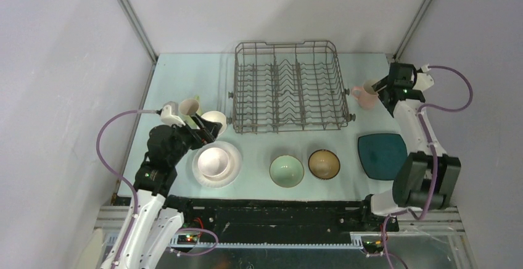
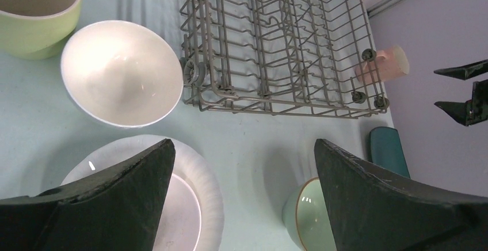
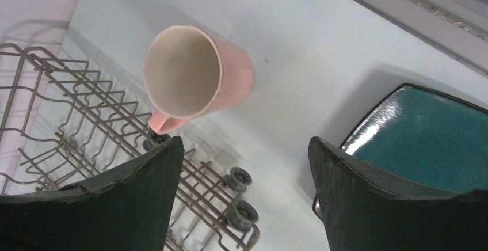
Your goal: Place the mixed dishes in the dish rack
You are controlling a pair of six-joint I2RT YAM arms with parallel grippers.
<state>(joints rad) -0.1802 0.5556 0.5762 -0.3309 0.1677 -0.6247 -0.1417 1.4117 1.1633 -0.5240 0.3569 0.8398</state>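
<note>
— Pale blue-green tabletop point(image 1: 185, 78), grey walls on three sides, two arms bolted at the near edge. Where is the right one?

— Stretched far out along the right side. Its forearm passes the dark teal squarish plate point(image 1: 381, 155), and the wrist tips down by the far right corner of the dish rack point(image 1: 287, 87). The right gripper point(image 3: 246, 144) hangs close above the pink mug point(image 1: 365, 96).

— Holding it?

— No. Its fingers point(image 3: 144, 193) are spread, the mug lies ahead of their tips, and only bare table and a corner of the rack show between them. The mug stands on the table just beside the rack's right wall, handle turned toward the wire.

— And the left arm?

— Folded at the left, elbow raised, wrist angled forward and to the right. The left gripper point(image 2: 244, 143) hovers with its jaws wide apart, one finger over the round white plate point(image 1: 233, 158), bare table under the gap.

— What sits around it?

— A pale pink bowl point(image 1: 213, 160) rests on that plate. Farther from the arms are the white bowl point(image 1: 214, 120) and the yellow-green mug point(image 1: 190, 106), both near the rack's near left corner. The pale green bowl point(image 1: 287, 170) and the brown bowl point(image 1: 324, 163) sit side by side, apart, on the near side of the rack.

— So where do the dishes stand?

— Every one is on the table, outside the rack.
</note>
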